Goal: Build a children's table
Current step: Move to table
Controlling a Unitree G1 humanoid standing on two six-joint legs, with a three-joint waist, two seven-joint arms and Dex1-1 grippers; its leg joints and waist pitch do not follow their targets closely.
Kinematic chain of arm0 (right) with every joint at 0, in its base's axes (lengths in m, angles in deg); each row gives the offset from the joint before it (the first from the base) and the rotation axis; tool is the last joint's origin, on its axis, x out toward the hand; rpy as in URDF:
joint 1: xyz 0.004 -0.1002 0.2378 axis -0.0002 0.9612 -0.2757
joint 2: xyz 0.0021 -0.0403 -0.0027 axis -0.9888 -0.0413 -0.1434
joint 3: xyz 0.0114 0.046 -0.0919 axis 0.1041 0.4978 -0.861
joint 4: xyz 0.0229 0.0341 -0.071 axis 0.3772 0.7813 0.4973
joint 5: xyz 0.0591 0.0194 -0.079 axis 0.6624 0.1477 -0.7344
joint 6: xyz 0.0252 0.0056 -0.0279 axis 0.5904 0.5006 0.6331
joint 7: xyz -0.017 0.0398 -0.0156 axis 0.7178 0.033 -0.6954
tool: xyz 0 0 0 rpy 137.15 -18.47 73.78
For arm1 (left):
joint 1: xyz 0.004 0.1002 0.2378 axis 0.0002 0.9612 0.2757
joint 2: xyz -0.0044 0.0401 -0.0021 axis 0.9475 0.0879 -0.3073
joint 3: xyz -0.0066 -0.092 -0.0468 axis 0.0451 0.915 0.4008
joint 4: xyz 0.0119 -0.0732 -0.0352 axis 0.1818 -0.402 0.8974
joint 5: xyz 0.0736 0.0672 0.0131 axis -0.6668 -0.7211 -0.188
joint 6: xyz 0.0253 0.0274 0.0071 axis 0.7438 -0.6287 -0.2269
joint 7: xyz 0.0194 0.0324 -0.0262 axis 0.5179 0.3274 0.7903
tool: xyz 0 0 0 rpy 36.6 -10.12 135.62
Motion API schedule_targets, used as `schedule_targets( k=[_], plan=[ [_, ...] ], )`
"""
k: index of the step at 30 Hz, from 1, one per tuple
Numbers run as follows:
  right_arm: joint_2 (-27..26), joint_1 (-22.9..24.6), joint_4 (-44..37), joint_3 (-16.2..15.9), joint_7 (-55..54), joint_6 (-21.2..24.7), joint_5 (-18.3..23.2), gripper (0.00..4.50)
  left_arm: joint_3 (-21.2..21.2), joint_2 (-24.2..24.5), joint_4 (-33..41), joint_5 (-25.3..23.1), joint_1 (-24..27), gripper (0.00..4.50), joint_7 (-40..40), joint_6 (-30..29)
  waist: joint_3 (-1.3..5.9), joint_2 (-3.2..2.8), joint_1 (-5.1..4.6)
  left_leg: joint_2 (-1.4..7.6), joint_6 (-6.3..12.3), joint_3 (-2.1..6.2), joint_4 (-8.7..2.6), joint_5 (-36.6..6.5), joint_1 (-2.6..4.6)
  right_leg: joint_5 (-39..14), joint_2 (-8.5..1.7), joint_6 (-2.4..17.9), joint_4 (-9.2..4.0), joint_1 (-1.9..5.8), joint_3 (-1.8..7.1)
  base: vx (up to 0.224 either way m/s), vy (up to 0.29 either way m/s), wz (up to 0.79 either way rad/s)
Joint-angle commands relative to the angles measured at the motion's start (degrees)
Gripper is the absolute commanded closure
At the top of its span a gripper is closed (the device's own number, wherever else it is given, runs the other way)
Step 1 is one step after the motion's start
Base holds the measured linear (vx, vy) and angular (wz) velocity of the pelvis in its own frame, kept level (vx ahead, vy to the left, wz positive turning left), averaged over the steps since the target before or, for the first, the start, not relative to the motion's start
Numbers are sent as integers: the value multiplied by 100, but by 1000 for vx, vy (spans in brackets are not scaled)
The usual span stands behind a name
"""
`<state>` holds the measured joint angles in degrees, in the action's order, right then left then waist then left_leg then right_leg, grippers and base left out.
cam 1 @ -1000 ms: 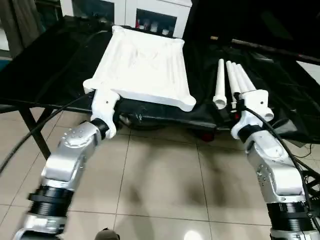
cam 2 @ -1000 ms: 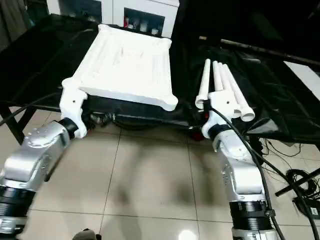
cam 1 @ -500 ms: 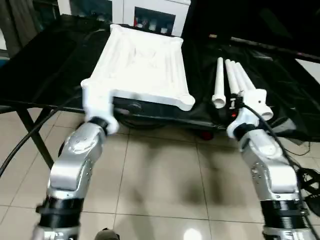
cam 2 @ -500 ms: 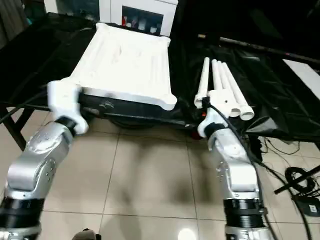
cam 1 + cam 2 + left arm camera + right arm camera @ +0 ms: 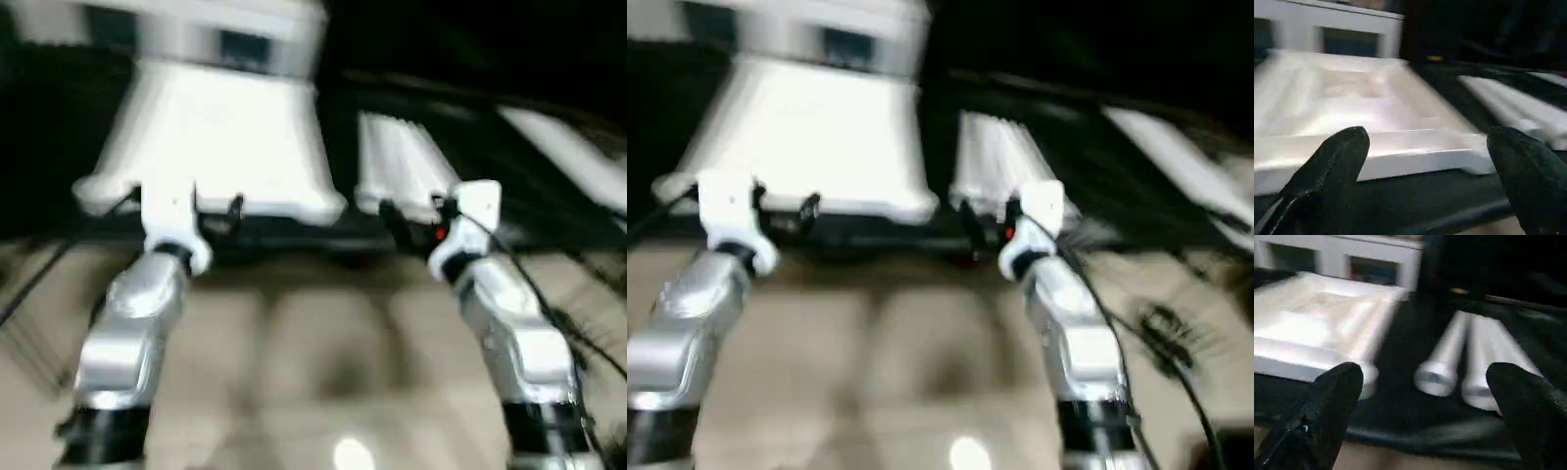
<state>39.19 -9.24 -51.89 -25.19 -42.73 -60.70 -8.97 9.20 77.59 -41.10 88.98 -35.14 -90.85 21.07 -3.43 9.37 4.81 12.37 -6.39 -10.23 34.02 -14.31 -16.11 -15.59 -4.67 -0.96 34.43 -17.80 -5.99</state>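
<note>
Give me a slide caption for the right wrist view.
Open right hand facing white table legs beside the upturned tabletop.

the two head cameras look forward and down over both forearms at the tabletop [image 5: 211, 137] and legs [image 5: 402, 171]. each wrist camera looks low and close along its open fingers at that same pair.
</note>
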Motion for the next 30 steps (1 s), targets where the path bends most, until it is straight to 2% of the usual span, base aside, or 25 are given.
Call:
schedule_targets(
  k=[1, 2, 4, 5, 7, 8, 9, 10, 11, 12, 13, 15, 16, 17, 18, 19, 20, 22, 23, 24, 25, 26, 28, 29, 30],
  plan=[
    [21, -48, 6, 106, 15, -53, -21, 0, -77, 9, 72, -116, -32, 7, 48, 36, 389, -149, 211, -116, 247, -10, -177, -855, -555, -3324, -699, -98, -784, 698, 597, 111, -14, -21],
    [23, -48, 1, 112, 14, -47, -22, 0, -82, 6, 74, -118, -32, 7, 47, 34, 444, -125, 217, -153, 327, 7, -230, -385, -523, -2371, -451, 108, -664, 691, 522, 152, -27, -4],
    [44, -24, -59, 147, 19, -13, 6, 0, -96, -41, 97, -108, -25, 7, 55, 6, 457, -220, 113, -109, 354, 16, -418, -32, -138, -691, -106, 533, -397, 440, 348, 193, -16, 16],
    [46, -20, -65, 149, 19, -11, 9, 0, -96, -47, 99, -107, -23, 7, 57, 2, 513, -272, 25, -67, 600, 167, -437, 651, 197, 573, 84, 611, -134, 302, 228, 274, -42, 18],
    [80, 61, -144, 164, 2, 22, 15, 0, -119, -79, 99, -139, -9, 7, 65, -8, 536, -310, -101, 37, 1213, 415, -364, 1399, 594, 1097, 123, 525, 86, -16, 158, 234, -44, 13],
    [94, 97, -178, 171, 3, 29, 16, 0, -128, -98, 105, -139, 5, 7, 65, -19, 590, -306, -355, 557, 2610, 1076, -260, 2663, 1374, -96, -136, 155, 553, -960, 125, 248, -59, 2],
    [105, 120, -196, 177, 8, 30, 22, 0, -136, -116, 109, -139, 16, 7, 67, -24, 522, -212, -318, 347, 3048, 1065, -184, 3005, 1162, -227, -374, 57, 447, -992, 349, 248, -59, 2],
    [105, 120, -196, 177, 8, 30, 22, 0, -136, -116, 109, -139, 16, 7, 67, -24, 533, -46, -215, -242, 2547, 655, 58, 2620, 661, 294, -411, 154, 92, -473, 535, 129, -76, -28],
    [115, 168, -245, 181, -18, 44, 11, 0, -204, -91, 103, -203, 60, 7, 56, -31, 574, 182, 9, -813, 2233, 310, 281, 1601, -151, 501, -299, -24, 86, 448, 912, 125, 8, 12],
    [96, 208, -286, 193, -38, 49, -16, 0, -265, -76, 78, -258, 85, 7, 49, -27, 459, 62, 298, -652, 1179, 415, 1152, -552, -886, 2656, -1048, 1880, -221, 993, 1766, 242, 54, 31],
    [84, 220, -295, 204, -44, 48, -16, 0, -268, -88, 68, -256, 86, 7, 52, -24, 440, 85, 324, -545, 834, 465, 1177, -546, -1022, 3789, -971, 2230, -120, 1052, 1737, 227, 86, 48],
    [84, 234, -311, 196, -81, 36, -67, 0, -249, -109, 37, -244, 54, 7, 62, -20, 433, -38, 295, -357, 372, 576, 784, 275, -1085, 4769, -620, 2370, -58, 993, 1216, -2, 85, 10],
    [92, 248, -335, 160, -84, 27, -91, 0, -254, -99, 30, -253, 35, 7, 35, -21, 435, -390, 225, -259, 700, 568, 79, 1442, -906, 3733, 24, 1583, 64, 890, 643, -119, 77, 0],
    [92, 248, -335, 160, -84, 27, -91, 0, -254, -99, 30, -253, 35, 7, 35, -21, 398, -839, -57, -17, 1182, 980, -244, 1058, -154, 619, 434, 687, 555, 82, -33, -76, 39, -25],
    [114, 267, -379, 94, -98, 35, -130, 0, -262, -77, 17, -291, -1, 7, -7, -26, 560, -757, -166, 440, 2381, 1454, -224, 1133, 249, -1085, 304, 218, 1081, -333, 33, 135, -3, -18],
    [115, 273, -389, 87, -97, 36, -128, 0, -259, -77, 20, -292, -3, 7, -13, -31, 577, -715, -57, 447, 2595, 1430, -84, 1053, 329, -1040, 202, 37, 1065, -512, 120, 135, -3, -18],
    [113, 295, -426, 76, -88, 40, -121, 0, -254, -80, 29, -296, -6, 7, -21, -43, 484, -672, -84, 379, 2654, 1211, -145, 845, 167, -637, 167, -223, 1157, -606, 172, 148, 2, 2],
    [129, 323, -446, 68, -57, 0, -159, 0, -283, -48, 39, -311, 46, 7, -16, -59, 429, -485, -99, 317, 2720, 926, -354, 344, 17, 35, 126, -229, 1054, -660, 236, 98, -1, -7],
    [123, 318, -432, 70, -35, 5, -136, 0, -283, -48, 36, -292, 62, 7, -33, -55, 342, -323, -132, 198, 2628, 716, -485, -259, -114, 477, -2, 17, 604, -553, 405, 79, -60, -8],
    [151, 322, -425, 19, -33, -78, -219, 0, -288, -40, 38, -295, 98, 7, -40, -37, 352, 48, 55, -526, 2194, 489, -118, -971, -924, 49, -480, -518, -224, 225, 818, 28, -109, 19],
    [170, 324, -422, -20, -35, -140, -289, 0, -290, -34, 40, -303, 122, 7, -45, -26, 312, -77, 259, -572, 1864, 431, 321, -1024, -740, -1705, -987, -862, -638, 149, 953, 28, -109, 19],
    [164, 303, -434, -29, -34, -146, -291, 0, -294, -34, 60, -316, 121, 7, -36, -43, 330, -46, 167, -439, 1242, 527, 952, -568, -868, -3267, -1401, -847, -749, 328, 804, 33, -73, 36],
    [133, 264, -466, -45, -68, -90, -254, 0, -280, -22, 126, -332, 104, 7, -66, -94, 300, -204, 107, -276, 772, 505, 899, -227, -955, -3575, -1438, -244, -803, 420, 286, 89, -7, 30],
    [125, 248, -463, -70, -88, -78, -250, 0, -259, -14, 130, -333, 86, 7, -97, -106, 264, -351, 85, -124, 841, 456, 677, -92, -819, -3602, -1436, 353, -990, 488, -69, 107, 45, 37],
    [112, 254, -456, -69, -101, -29, -213, 0, -244, -11, 113, -340, 78, 7, -116, -97, 245, -525, 0, -16, 653, 440, 364, -263, -420, -3691, -1082, 634, -964, 325, 33, 139, 89, 17]
  ],
)
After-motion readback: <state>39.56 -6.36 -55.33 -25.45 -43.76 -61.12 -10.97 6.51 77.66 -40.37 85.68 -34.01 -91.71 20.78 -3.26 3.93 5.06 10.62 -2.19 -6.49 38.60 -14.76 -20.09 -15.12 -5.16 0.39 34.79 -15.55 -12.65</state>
